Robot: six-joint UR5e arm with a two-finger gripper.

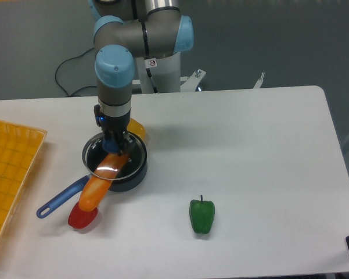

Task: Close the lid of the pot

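A yellow tray is seen at the table's left edge; the pot is placed right of it, its blue handle angled toward the front left; the pot lid is over the pot, not seated, directly beneath the gripper, whose grip cannot be made out; a green pepper is set well apart, front right.

Robotics lab or test bench, not a home. Shown by plain white table, grey bare wall behind, UR arm bolted at table edge, loose black cable trailing behind, toy green pepper as prop.
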